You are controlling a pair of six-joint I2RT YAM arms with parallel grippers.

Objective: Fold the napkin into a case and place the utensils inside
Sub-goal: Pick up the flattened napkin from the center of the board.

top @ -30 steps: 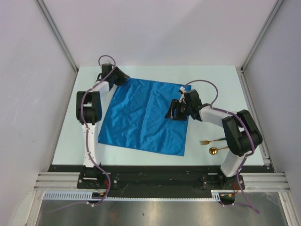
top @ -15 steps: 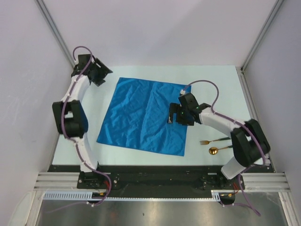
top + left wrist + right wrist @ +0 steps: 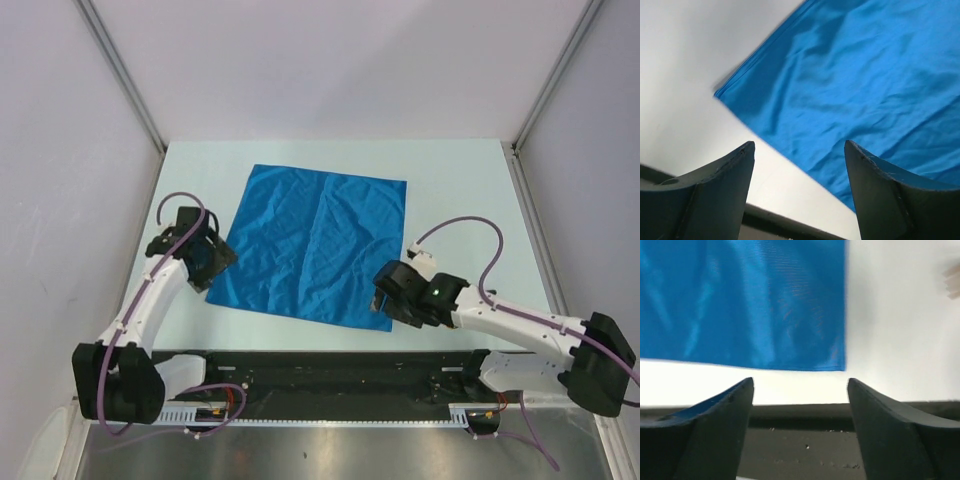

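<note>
Napkin [image 3: 315, 245] lies flat, unfolded; left gripper [image 3: 799, 150] and right gripper [image 3: 800, 385] (jaws spread, empty) hover at its near corners. The first fold presumably requires pinching both.

You have 1 pale, mint-white table [image 3: 460, 200], bounded at its near edge by a dark rail [image 3: 330, 362]. On it you can see 1 napkin [image 3: 310, 245]: bright blue, spread out flat in a single layer and roughly square. It is turned a little, so its far edge slopes toward the near side as it runs right in the top view. It sits slightly left of the table's centre. The cloth is lightly wrinkled, with a soft crease running from far to near through the middle. All 4 corners lie down on the table. In the 2 wrist views, both near corners rest flat, with a strip of bare table between the cloth and the rail.
</note>
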